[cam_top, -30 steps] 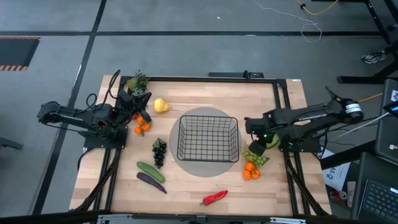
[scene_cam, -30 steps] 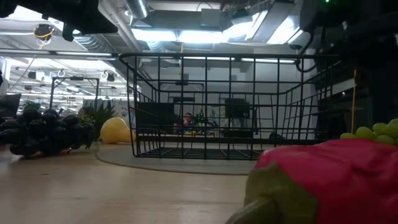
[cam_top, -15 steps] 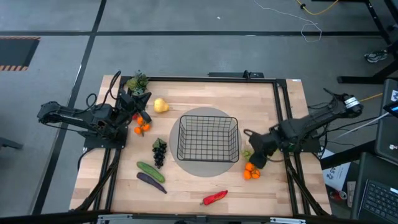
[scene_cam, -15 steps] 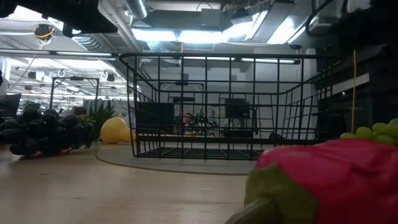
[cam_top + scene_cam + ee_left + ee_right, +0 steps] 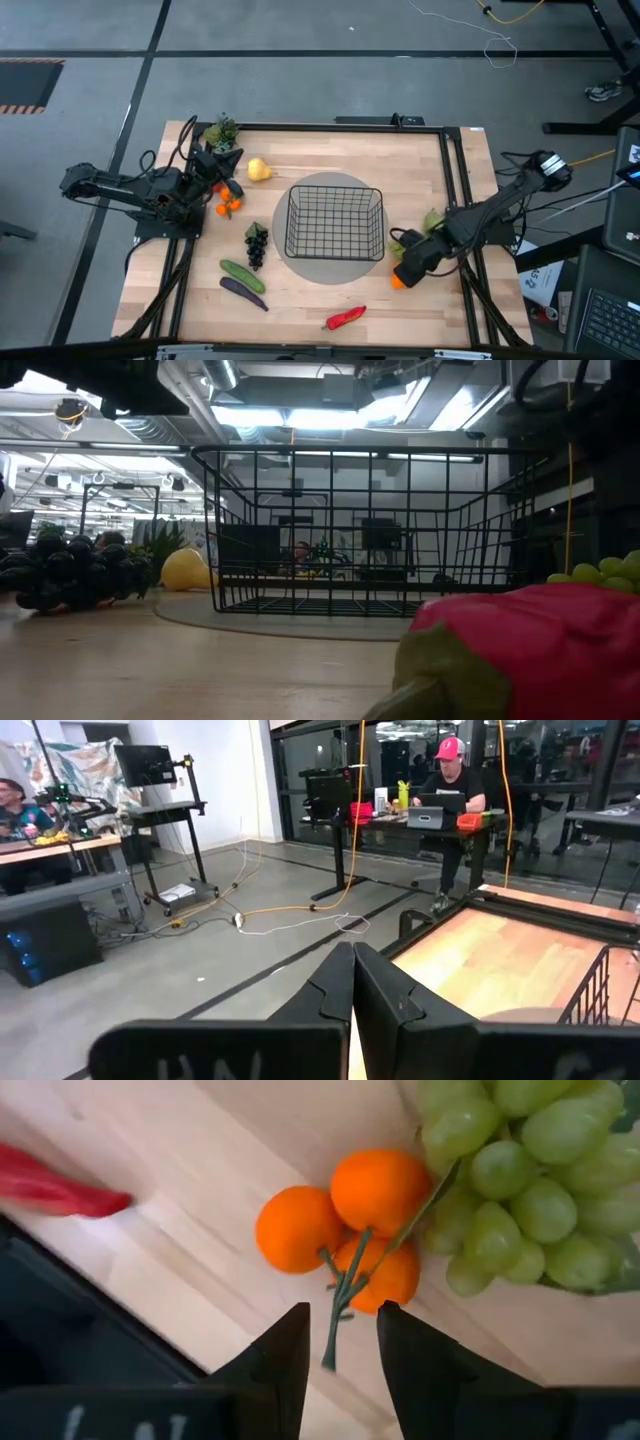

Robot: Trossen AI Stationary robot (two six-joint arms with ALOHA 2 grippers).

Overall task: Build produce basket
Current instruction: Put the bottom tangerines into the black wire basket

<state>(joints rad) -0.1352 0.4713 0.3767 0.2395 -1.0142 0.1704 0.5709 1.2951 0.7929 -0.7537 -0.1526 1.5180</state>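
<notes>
Your right gripper [image 5: 340,1342], fingers spread, hangs over the oranges [image 5: 345,1220] on the pale wood table [image 5: 330,290], lower right of the basket [image 5: 335,222] at centre frame. The left gripper [image 5: 352,982] looks pressed together at the left edge, facing a grey-floored room where a person [image 5: 452,780] sits at a desk.

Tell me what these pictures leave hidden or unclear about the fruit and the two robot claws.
- High view: the right gripper covers most of the oranges and green grapes; only its wrist view shows them clearly.
- Low view: a red pepper right at the lens blocks the table's right side.
- High view: the left gripper hides part of the produce beside it.
- Low view: nothing shows inside the basket, matching the high view.
</notes>
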